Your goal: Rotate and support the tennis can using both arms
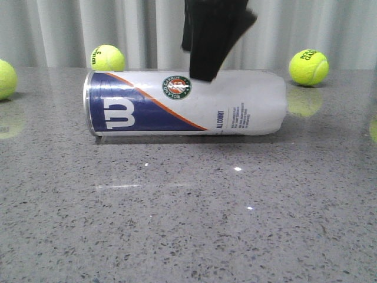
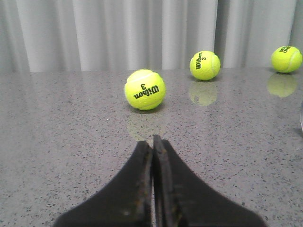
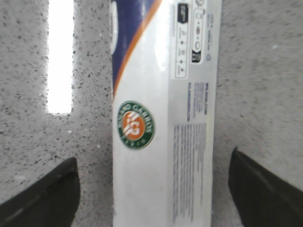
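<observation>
While one tennis can (image 1: 185,104) lies sideways, several balls (image 1: 107,58) surround it.

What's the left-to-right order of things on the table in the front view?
Tennis ball cut by the left edge → ball behind the can's navy end → tennis can lying on its side → ball at right → ball cut by the right edge. Right gripper overlaps the can, so skipped.

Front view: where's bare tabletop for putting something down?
Open: the whole near strip of table in front of the can. Crowded: behind the can, balls at left, right and far left edge; right gripper hangs above the can.
</observation>
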Robot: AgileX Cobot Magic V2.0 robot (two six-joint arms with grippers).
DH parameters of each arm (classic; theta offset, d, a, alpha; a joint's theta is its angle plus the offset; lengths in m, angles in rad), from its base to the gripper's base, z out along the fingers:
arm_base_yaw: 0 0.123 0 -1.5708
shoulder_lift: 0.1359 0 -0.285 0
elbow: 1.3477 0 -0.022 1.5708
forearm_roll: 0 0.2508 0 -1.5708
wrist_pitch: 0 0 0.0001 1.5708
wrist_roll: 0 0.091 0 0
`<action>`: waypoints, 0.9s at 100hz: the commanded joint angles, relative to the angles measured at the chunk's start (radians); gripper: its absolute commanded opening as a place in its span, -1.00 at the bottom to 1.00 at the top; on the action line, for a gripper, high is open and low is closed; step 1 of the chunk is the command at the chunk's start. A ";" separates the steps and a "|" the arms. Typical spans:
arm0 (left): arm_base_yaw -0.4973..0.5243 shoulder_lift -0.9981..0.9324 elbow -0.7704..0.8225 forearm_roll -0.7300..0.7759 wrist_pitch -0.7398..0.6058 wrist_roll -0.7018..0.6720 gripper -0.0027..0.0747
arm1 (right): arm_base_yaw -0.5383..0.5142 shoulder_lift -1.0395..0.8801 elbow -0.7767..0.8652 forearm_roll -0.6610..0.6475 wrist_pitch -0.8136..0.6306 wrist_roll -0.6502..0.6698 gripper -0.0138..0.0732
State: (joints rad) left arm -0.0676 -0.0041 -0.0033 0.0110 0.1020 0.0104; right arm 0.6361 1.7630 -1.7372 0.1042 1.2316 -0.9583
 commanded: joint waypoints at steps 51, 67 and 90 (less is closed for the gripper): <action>0.003 -0.039 0.048 -0.001 -0.071 -0.010 -0.99 | -0.017 -0.187 -0.028 0.003 0.093 0.684 -0.81; 0.003 -0.039 0.048 -0.001 -0.071 -0.010 -0.99 | -0.017 -0.241 -0.001 0.003 0.015 0.901 -0.81; 0.003 -0.039 0.048 -0.001 -0.071 -0.010 -0.99 | -0.017 -0.393 0.171 -0.024 -0.146 1.055 -0.81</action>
State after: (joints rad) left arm -0.0676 -0.0041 -0.0033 0.0110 0.1020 0.0104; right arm 0.6251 1.4680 -1.6102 0.1004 1.1767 0.0481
